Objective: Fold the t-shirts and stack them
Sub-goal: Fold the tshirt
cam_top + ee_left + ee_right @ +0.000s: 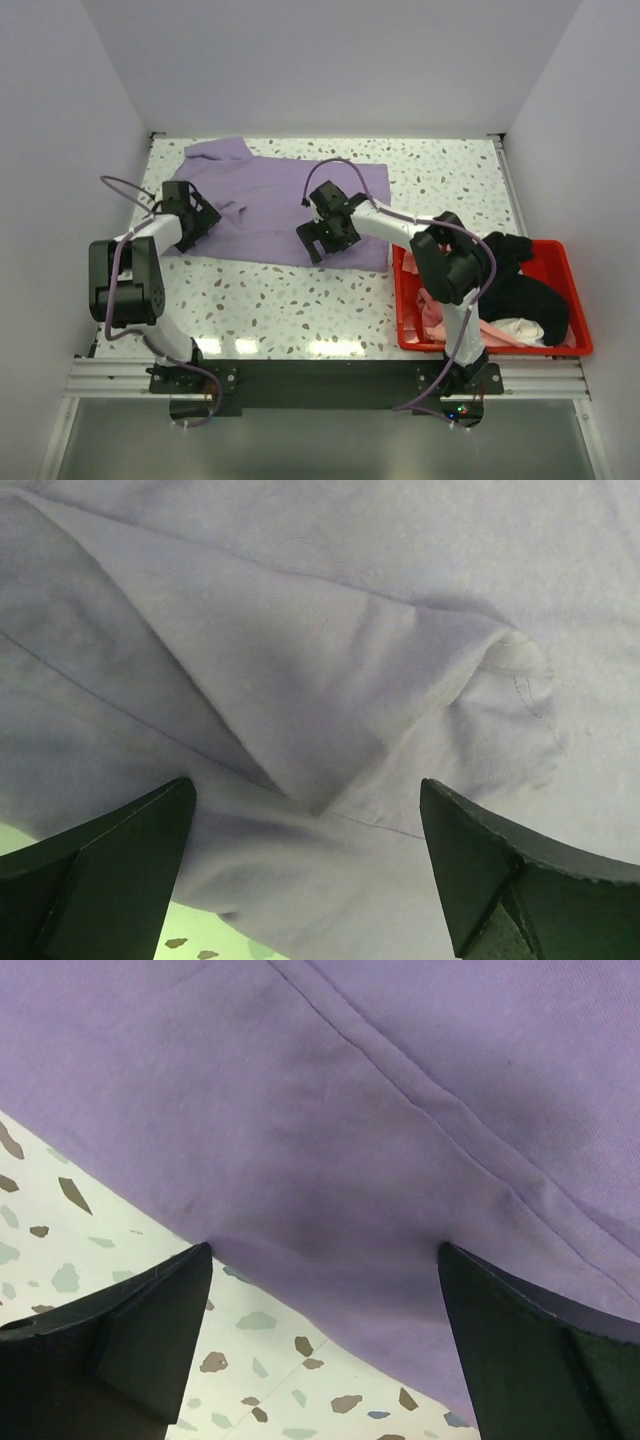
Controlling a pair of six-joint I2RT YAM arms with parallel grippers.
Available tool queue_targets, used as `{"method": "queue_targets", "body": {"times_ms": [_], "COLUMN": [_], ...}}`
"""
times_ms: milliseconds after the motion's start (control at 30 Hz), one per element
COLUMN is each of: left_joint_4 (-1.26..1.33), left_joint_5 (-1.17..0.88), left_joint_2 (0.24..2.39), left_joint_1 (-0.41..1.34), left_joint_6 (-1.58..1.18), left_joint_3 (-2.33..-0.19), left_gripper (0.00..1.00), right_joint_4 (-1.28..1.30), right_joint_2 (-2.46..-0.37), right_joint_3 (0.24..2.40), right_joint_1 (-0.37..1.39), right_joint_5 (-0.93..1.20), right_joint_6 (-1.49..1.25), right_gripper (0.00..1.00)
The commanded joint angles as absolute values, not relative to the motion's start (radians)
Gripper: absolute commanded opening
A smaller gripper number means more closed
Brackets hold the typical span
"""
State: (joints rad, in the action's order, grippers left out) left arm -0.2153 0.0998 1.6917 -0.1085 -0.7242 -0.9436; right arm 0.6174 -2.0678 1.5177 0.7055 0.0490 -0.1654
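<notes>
Arms [395,222] extended; left hand [305,785], right hand [325,1250] spread above t-shirt [265,195].

Both end effectors [305,788] [325,1250] spread wide.

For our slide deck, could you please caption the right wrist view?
Open right end effector poised over the edge of the lavender t-shirt lying on the speckled table.

Matt soft cloth lavender t-shirt [270,205] lies on smooth speckled table [300,310]; glossy red plastic bin [560,262].
</notes>
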Motion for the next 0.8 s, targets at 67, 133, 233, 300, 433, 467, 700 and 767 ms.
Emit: {"method": "queue_targets", "body": {"times_ms": [67, 133, 233, 300, 433, 467, 700, 767], "left_joint_4": [-0.209, -0.231, -0.31, -0.334, -0.435, -0.442, -0.385, -0.359], "left_joint_5": [0.081, 0.107, 0.147, 0.167, 0.225, 0.229, 0.132, 0.108], "left_joint_2": [1.631, 1.583, 1.474, 1.364, 1.175, 1.142, 0.974, 0.982], "left_joint_1": [-0.118, -0.118, -0.118, -0.118, -0.118, -0.118, -0.118, -0.118], "left_joint_6": [-0.759, -0.772, -0.804, -0.843, -0.896, -0.896, -0.885, -0.888], "left_joint_3": [-0.807, -0.755, -0.675, -0.593, -0.486, -0.47, -0.399, -0.413], "left_gripper": [1.0, 1.0, 1.0, 1.0, 1.0, 1.0, 1.0, 1.0], "right_joint_4": [0.535, 0.514, 0.485, 0.474, 0.472, 0.474, 0.468, 0.468], "right_joint_2": [-2.008, -1.954, -1.884, -1.832, -1.746, -1.729, -1.654, -1.658], "right_joint_3": [1.343, 1.296, 1.203, 1.137, 1.051, 1.025, 1.0, 1.011], "right_joint_1": [0.71, 0.716, 0.735, 0.748, 0.794, 0.802, 0.824, 0.824], "right_joint_5": [0.13, 0.144, 0.158, 0.155, 0.134, 0.13, 0.127, 0.127], "right_joint_6": [-0.201, -0.206, -0.215, -0.225, -0.241, -0.245, -0.252, -0.25], "right_gripper": [0.99, 0.99, 0.99, 0.99, 0.99, 0.99, 0.99, 0.99]}}
